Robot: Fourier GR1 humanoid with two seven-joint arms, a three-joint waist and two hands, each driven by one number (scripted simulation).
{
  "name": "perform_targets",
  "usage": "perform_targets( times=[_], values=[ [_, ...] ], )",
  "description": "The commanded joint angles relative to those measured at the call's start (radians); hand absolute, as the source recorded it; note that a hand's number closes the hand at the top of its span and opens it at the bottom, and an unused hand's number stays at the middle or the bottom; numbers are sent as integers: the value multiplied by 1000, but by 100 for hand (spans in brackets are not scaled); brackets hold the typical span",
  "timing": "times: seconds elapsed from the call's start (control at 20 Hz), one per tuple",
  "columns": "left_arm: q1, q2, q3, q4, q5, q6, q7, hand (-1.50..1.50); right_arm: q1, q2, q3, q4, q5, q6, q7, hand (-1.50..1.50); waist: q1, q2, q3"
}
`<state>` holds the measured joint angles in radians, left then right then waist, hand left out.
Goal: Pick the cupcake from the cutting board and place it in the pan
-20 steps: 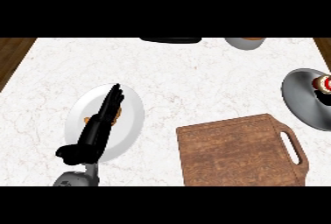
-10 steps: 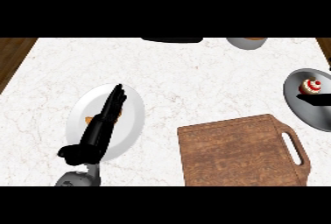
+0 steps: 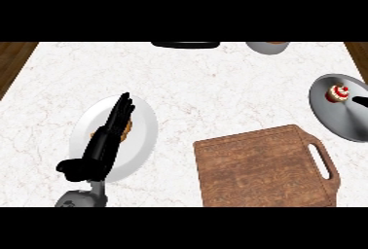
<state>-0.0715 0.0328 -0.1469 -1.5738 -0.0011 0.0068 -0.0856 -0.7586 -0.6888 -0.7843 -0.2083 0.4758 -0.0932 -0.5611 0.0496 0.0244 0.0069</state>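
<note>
Black left hand (image 3: 101, 146) lies flat over the white plate (image 3: 146, 127), fingers straight, holding nothing. Beside it, the brown wooden cutting board (image 3: 266, 168) is bare. Farther right, the red-and-white frosted cupcake (image 3: 336, 93) sits in the round grey pan (image 3: 345, 124). A black sliver beside it is perhaps the right hand (image 3: 360, 101), its state unreadable; a careless pull-away could topple the cupcake.

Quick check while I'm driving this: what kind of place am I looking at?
Most likely a kitchen counter: a white marbled worktop, a wooden cutting board with a handle, and a grey pan holding a cupcake.
</note>
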Motion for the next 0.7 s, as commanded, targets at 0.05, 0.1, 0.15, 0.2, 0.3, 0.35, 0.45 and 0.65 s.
perform_targets(
  times=[0.05, 0.1, 0.15, 0.2, 0.3, 0.35, 0.45, 0.65],
  values=[
    [19, 13, 9, -38, 3, 1, 26, 0, 47, -82, -68, 35, -88, 218, -48, -150, -17, -10, -1],
    [42, -7, -15, -26, -12, 12, 11, 0, 62, -114, -80, 40, -102, 267, -53, -150, -19, -9, -1],
    [26, 18, 24, -26, 16, -7, 16, 0, 105, -82, -76, 47, -109, 314, -97, -150, -29, -14, -2],
    [6, 1, 19, -1, -5, 15, -4, 0, 59, -123, -68, 50, -107, 375, -45, -150, -24, -11, -2],
    [77, 17, -2, -43, 10, -19, -3, 0, 131, -126, -75, 54, -119, 451, -121, -150, -18, -11, -1],
    [67, -9, -20, -35, -32, 26, -15, 0, 161, -112, -59, 47, -110, 473, -160, -150, -24, -13, -2],
    [50, -3, 3, -14, -14, 13, -20, 0, 177, -131, -45, 34, -112, 528, -170, -150, -29, -15, -3],
    [21, -26, -6, -1, -24, 31, 5, 0, 242, -92, -29, 21, -107, 513, -263, -150, -24, -12, -2]
  ],
)
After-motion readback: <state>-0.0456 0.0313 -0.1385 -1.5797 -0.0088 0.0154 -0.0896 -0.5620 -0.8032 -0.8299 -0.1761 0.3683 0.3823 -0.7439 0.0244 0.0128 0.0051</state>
